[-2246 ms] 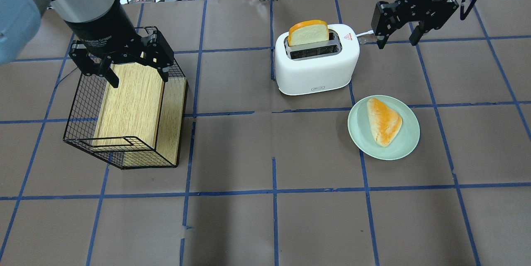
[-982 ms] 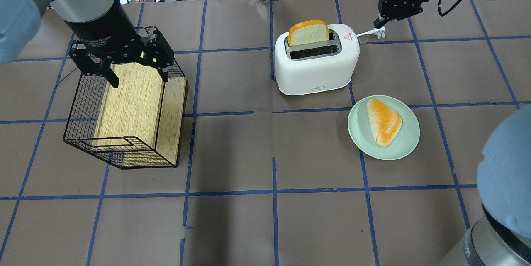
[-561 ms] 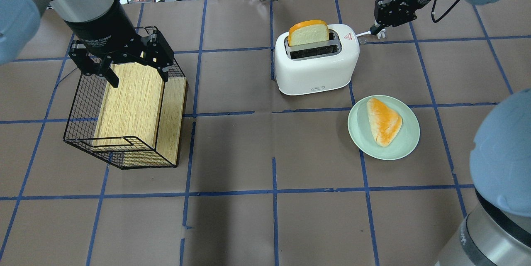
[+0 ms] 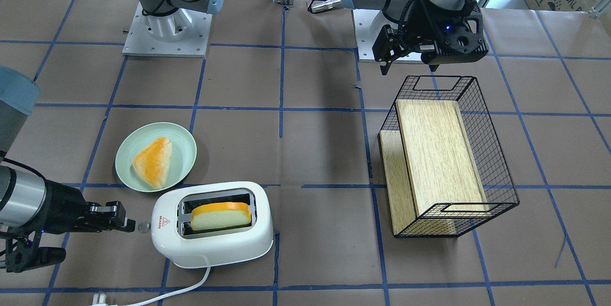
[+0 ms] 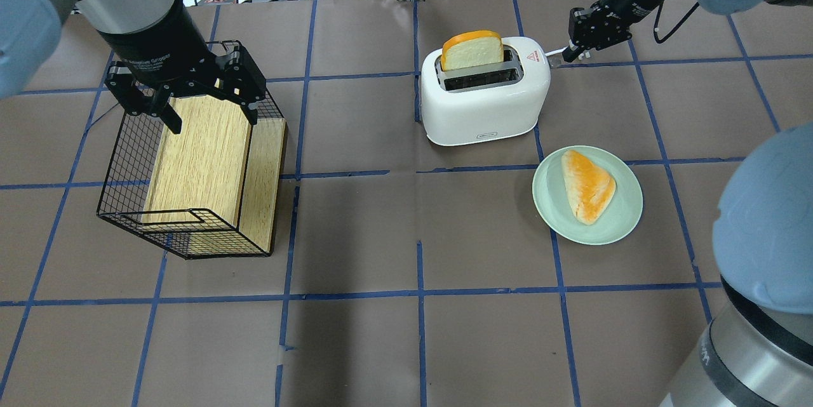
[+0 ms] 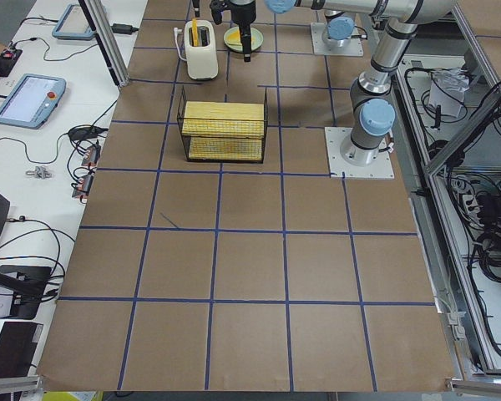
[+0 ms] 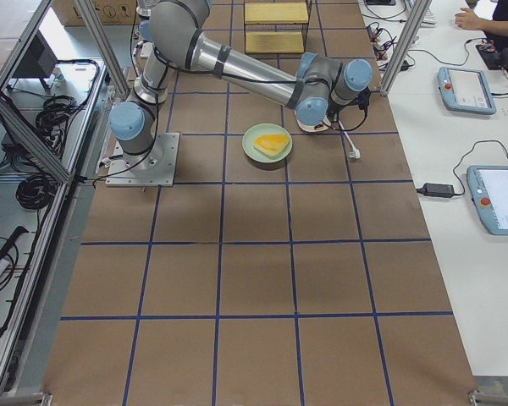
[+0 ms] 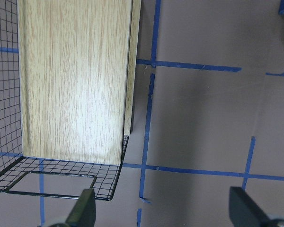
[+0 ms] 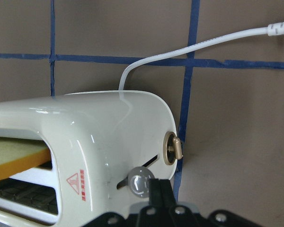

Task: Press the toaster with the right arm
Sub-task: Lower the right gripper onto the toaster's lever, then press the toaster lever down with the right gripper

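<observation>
The white toaster [image 5: 486,102] stands at the back middle of the table with a bread slice [image 5: 473,50] standing up in one slot. Its clear end knob [image 5: 554,61] faces my right gripper [image 5: 575,51], which lies sideways, shut and empty, with its tip right at the knob. In the front view the gripper [image 4: 125,223] is just left of the toaster [image 4: 215,244] and a hair from the knob [image 4: 142,227]. The right wrist view shows the shut fingertips [image 9: 157,188] just under the knob [image 9: 141,182]. My left gripper [image 5: 213,120] hangs open over the wire basket [image 5: 127,159].
A green plate [image 5: 625,223] with a bread wedge [image 5: 587,186] lies in front of the toaster, to its right. The toaster's white cord [image 4: 191,287] trails off behind it. The basket holds a wooden board [image 5: 203,153]. My right arm's elbow [image 5: 762,216] looms at the right edge.
My right gripper went from open and pointing down to shut and lying sideways, then slid left to the toaster's end knob. The right elbow swung into view. The left arm has not moved.
</observation>
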{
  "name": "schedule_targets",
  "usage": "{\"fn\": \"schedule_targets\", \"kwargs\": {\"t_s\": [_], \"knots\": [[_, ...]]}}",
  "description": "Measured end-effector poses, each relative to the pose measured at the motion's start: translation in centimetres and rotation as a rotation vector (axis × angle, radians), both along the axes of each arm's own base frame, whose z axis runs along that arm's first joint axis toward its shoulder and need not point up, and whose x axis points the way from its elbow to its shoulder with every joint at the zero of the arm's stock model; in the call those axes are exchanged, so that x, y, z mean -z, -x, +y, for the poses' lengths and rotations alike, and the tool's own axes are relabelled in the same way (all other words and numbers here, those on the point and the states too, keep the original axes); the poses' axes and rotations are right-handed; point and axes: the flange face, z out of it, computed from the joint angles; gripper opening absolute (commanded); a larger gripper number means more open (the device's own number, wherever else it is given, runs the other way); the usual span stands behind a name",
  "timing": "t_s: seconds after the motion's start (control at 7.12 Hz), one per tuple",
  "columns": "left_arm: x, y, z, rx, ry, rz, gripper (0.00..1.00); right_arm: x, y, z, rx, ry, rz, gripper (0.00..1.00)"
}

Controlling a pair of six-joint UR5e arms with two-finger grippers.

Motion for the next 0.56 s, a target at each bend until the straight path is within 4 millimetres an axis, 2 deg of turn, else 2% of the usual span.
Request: {"fn": "schedule_targets", "kwargs": {"t_s": [0.56], "knots": [[0.0,0.0,0.0,0.0,0.0,0.0,1.0,0.1,-1.5,-0.2,-0.016,0.006,-0.023,0.02]]}}
